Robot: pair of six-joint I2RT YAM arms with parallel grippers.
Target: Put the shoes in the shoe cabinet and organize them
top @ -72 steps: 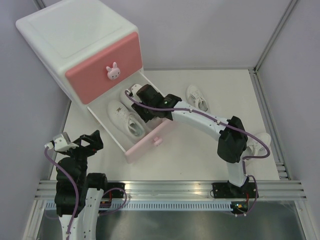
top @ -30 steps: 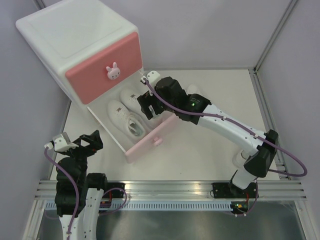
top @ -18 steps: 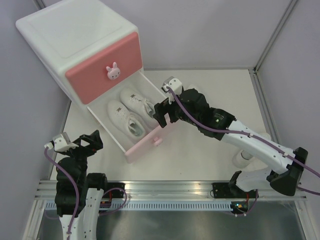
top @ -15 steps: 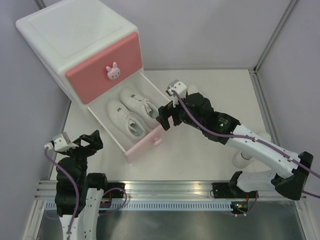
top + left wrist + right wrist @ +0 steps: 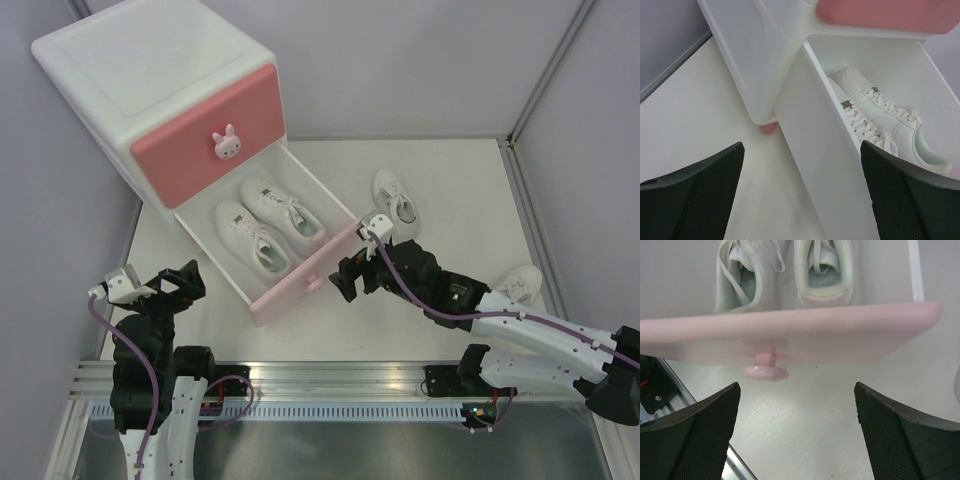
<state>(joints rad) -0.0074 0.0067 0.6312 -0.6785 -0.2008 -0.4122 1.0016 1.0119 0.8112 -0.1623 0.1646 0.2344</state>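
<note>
The shoe cabinet (image 5: 150,75) stands at the back left with its pale pink lower drawer (image 5: 300,280) pulled out. Two white shoes (image 5: 268,225) lie side by side inside it, heels toward the drawer front (image 5: 790,335). A third shoe (image 5: 395,195) lies on the table right of the drawer. The fourth shoe (image 5: 518,283) sits at the far right, partly hidden behind my right arm. My right gripper (image 5: 348,278) (image 5: 797,440) is open and empty, just in front of the drawer's knob (image 5: 765,371). My left gripper (image 5: 170,282) (image 5: 800,200) is open and empty beside the drawer's left wall (image 5: 825,165).
The table's raised rails run along the right side (image 5: 535,230) and near edge (image 5: 330,375). The enclosure walls close in at the left and back. One pink cabinet foot (image 5: 767,128) shows under the chest.
My right gripper let go of the second shoe in the drawer, lifted out and drew back toward the near side, ending in front of the drawer front. The left arm stayed still.
</note>
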